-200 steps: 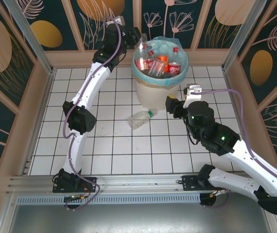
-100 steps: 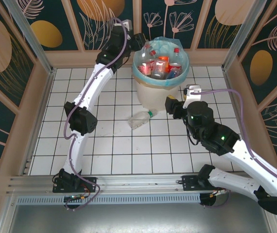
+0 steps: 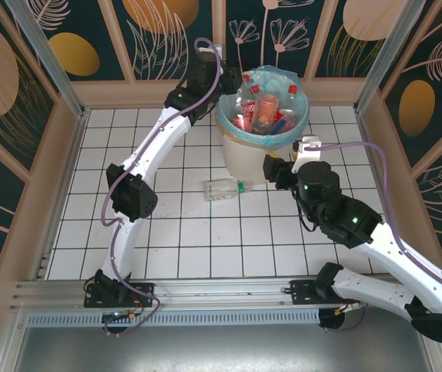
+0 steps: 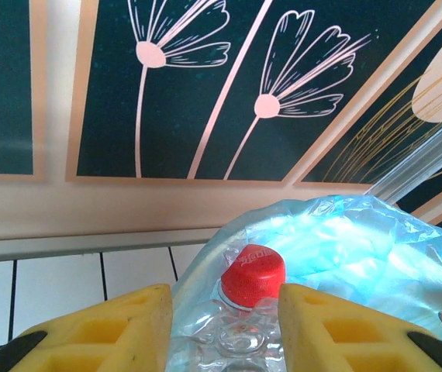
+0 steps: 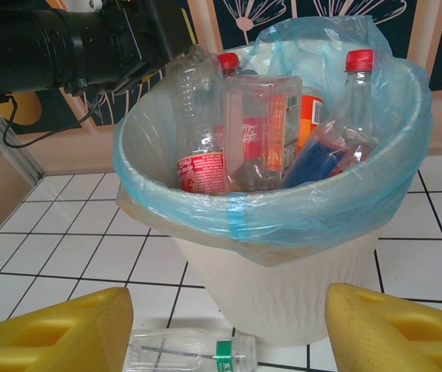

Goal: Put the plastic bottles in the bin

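From above, the round cream-white wastebasket (image 3: 240, 159), lined with a translucent blue-green plastic bag, stands near the far edge of the white-tiled desk (image 3: 167, 225), a little right of its middle. It is packed with small plastic bottles (image 3: 264, 108), several of them clear with red caps and labels. The left gripper (image 3: 222, 77) is at the wastebasket's far-left rim. A clear plastic bottle with a green band (image 3: 225, 188) lies on its side on the desk, just on the near side of the wastebasket. The right gripper (image 3: 270, 167) is held high above the desk, to the near right of the wastebasket.

In the left wrist view, the yellow jaws stand apart on either side of a clear red-capped bottle (image 4: 253, 275) that stands upright in the bag. I cannot tell whether they press on it.

In the right wrist view, the yellow jaws are released and spread wide, with nothing between them. The wastebasket is straight ahead, and the green-banded bottle lies at its foot. Inside are a tall clear bottle with a red label (image 5: 202, 116), a square clear bottle (image 5: 261, 128) and a leaning blue-labelled bottle (image 5: 322, 155).
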Controlling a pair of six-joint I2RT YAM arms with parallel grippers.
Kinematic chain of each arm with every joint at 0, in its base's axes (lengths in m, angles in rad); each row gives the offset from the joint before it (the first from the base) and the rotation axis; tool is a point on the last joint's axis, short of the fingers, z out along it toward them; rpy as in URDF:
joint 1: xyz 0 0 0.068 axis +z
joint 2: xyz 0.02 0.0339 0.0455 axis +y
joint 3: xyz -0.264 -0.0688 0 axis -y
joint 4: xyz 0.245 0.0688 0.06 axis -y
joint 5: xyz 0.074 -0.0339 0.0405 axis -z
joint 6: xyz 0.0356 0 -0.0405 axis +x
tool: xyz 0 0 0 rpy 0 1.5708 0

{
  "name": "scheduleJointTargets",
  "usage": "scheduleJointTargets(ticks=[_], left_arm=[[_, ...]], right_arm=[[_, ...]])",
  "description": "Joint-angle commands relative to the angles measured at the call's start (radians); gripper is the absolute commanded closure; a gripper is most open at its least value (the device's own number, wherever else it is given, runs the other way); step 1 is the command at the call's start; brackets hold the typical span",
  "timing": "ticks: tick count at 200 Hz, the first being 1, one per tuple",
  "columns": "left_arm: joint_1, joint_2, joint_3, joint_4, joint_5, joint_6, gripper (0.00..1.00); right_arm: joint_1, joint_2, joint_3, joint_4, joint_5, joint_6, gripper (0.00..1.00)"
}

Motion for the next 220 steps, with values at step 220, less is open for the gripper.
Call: scheduleJointTargets(ticks=[220], left_arm=[[-0.062, 0.003, 0.010, -0.219, -0.115, 0.102, 0.27]], right_arm=[[-0.005, 0.010, 0.036, 0.022, -0.006, 0.010, 0.33]])
